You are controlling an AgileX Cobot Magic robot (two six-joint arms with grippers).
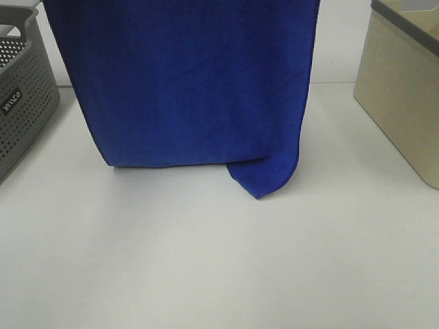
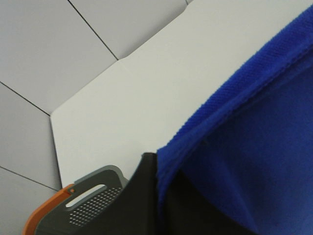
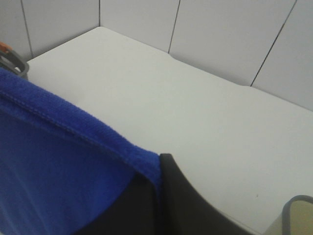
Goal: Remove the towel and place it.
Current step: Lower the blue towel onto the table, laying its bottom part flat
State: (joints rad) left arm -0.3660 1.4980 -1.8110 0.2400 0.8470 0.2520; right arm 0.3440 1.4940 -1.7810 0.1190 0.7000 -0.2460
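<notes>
Towel (image 1: 185, 82) fills the upper middle of the high view, nearest the lens, hung as a flat curtain over the table (image 1: 206, 274).

- Position: it is held up by its top hem. The lower edge runs across near the table surface. One corner at the right droops lower and seems to rest on the table; contact cannot be confirmed.
- Grip: the left gripper (image 2: 155, 169) is seen clamped on the hem at the left end, and the right gripper (image 3: 159, 171) is clamped on it at the right end. Both dark fingers of each are shown, with the hem pinched between them.
- Key relation: the long axis of the towel is stretched left to right between the two grippers, and the cloth hangs straight down from them. Neither arm is nearer, since the load is shared.
- Look: royal blue, plush, with a stitched hem and faint vertical ripples. No tag is seen on the side shown.
- Surroundings: a grey basket (image 1: 20, 103) is set at the far left and a beige bin (image 1: 405, 103) at the far right, both well apart from the cloth.
- Judgement: lowering and laying it flat is likely to need both ends moved together, or the sheet will skew.
</notes>
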